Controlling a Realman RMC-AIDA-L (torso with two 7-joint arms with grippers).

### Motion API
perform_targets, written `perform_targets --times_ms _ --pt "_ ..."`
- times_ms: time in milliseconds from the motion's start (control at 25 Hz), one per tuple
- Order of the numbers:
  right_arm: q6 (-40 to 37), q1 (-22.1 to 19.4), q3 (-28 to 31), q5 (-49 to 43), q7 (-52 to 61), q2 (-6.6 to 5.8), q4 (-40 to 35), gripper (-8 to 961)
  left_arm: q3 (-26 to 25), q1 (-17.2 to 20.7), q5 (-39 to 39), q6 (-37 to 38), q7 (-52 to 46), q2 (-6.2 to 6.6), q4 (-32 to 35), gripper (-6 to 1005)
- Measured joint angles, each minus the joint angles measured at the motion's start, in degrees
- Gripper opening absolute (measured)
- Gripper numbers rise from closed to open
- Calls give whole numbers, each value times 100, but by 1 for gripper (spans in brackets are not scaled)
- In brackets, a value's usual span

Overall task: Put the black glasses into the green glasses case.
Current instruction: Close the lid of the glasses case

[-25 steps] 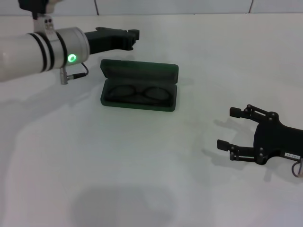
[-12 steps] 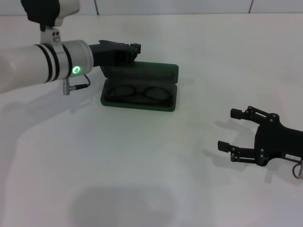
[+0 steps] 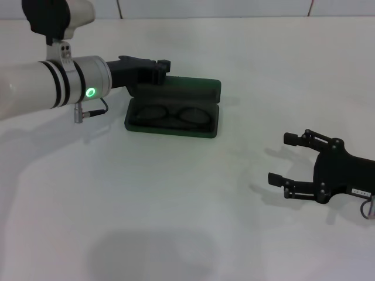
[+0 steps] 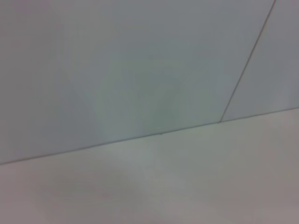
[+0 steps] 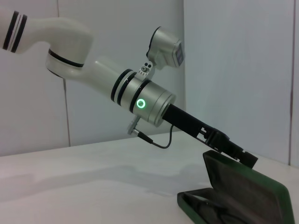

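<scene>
White tabletop (image 3: 176,205) carries the green glasses case (image 3: 173,109), lid open and upright. The black glasses (image 3: 170,115) lie inside its tray. The left hand (image 3: 161,66) hovers at the top edge of the case's lid; I cannot tell its grip. The right hand (image 3: 280,159) hovers over the tabletop well apart from the case, fingers spread open.

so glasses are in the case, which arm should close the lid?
Left, probably. The left gripper is already at the raised lid of the green case, where the glasses lie. The right gripper hovers open over the table, well off to the side.
</scene>
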Motion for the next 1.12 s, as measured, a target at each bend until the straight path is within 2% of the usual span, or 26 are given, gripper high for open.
perform_targets --times_ms 880,1120 --pt "-2 20 17 0 0 18 0 886 -54 380 -50 372 20 10 -44 49" --pt "-2 34 18 4 0 26 0 886 -55 495 -214 403 297 10 -61 50"
